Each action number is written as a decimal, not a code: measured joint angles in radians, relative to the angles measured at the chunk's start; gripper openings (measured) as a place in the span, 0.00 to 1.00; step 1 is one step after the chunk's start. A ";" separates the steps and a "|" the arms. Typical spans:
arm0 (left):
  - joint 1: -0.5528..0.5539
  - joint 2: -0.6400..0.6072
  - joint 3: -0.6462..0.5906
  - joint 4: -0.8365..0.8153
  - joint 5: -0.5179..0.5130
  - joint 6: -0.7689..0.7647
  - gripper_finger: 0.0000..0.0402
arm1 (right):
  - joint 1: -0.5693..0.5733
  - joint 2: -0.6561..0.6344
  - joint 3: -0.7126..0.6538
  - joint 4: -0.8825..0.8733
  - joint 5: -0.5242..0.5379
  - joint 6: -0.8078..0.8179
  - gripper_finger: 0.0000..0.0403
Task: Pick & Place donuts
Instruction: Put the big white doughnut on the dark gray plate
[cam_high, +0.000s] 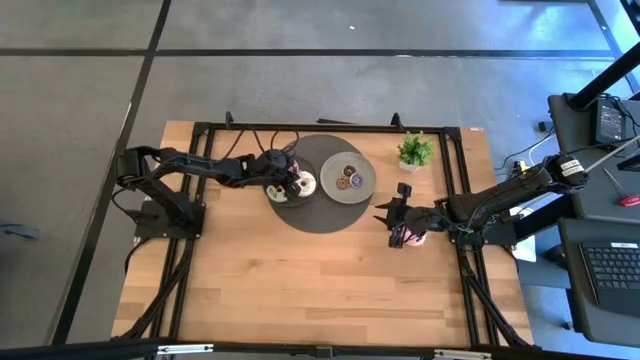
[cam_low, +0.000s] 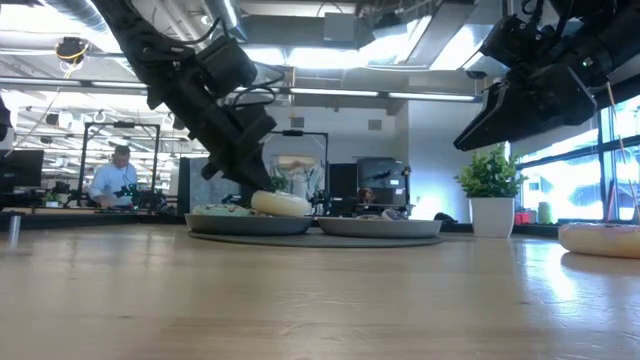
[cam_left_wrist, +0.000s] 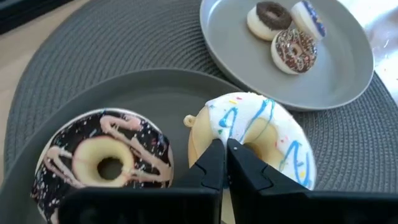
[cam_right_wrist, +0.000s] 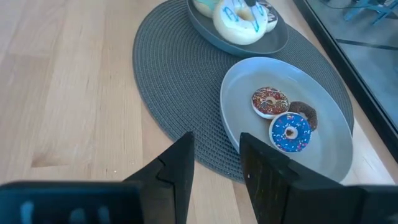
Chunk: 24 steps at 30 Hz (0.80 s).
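A dark grey plate (cam_left_wrist: 155, 84) holds a chocolate donut with pink drizzle (cam_left_wrist: 102, 158) and a tilted white donut with blue stripes (cam_left_wrist: 261, 140), whose rim rests on the plate. My left gripper (cam_left_wrist: 225, 152) is shut right at this white donut's near rim (cam_high: 305, 183). A light grey plate (cam_right_wrist: 249, 74) carries three tiny donuts (cam_right_wrist: 283, 118): two brown and one blue-purple. A pink donut (cam_high: 408, 237) lies flat on the table (cam_low: 600, 238). My right gripper (cam_right_wrist: 214, 155) hovers open above the wood beside the mat, just next to that pink donut. My left gripper's shut fingertips (cam_left_wrist: 214, 155) stand against the white donut's tan outer rim (cam_left_wrist: 199, 134), coming down at a slant from the table's left. I cannot tell whether they touch it. The donut sits tilted on the dark plate.
Both plates sit on a round dark woven mat (cam_high: 320, 215). A small potted plant (cam_high: 415, 150) stands near the far edge, right of the plates. Bare wood spreads over the near half of the table (cam_high: 300, 290). A person sits far back in the room (cam_low: 110, 175).
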<state>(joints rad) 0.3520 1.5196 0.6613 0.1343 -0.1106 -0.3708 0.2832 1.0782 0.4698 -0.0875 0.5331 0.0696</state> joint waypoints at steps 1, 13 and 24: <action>-0.003 0.000 0.000 0.005 -0.002 0.001 0.01 | 0.000 0.000 0.000 0.000 0.000 0.000 0.32; -0.005 0.079 0.001 0.039 -0.007 -0.002 0.03 | 0.000 0.000 0.000 0.000 0.000 0.000 0.32; -0.003 0.110 0.002 0.062 -0.037 -0.012 0.06 | 0.000 -0.001 0.000 0.000 -0.001 0.000 0.32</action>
<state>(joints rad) 0.3489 1.6295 0.6628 0.1965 -0.1480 -0.3832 0.2832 1.0775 0.4698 -0.0872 0.5323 0.0696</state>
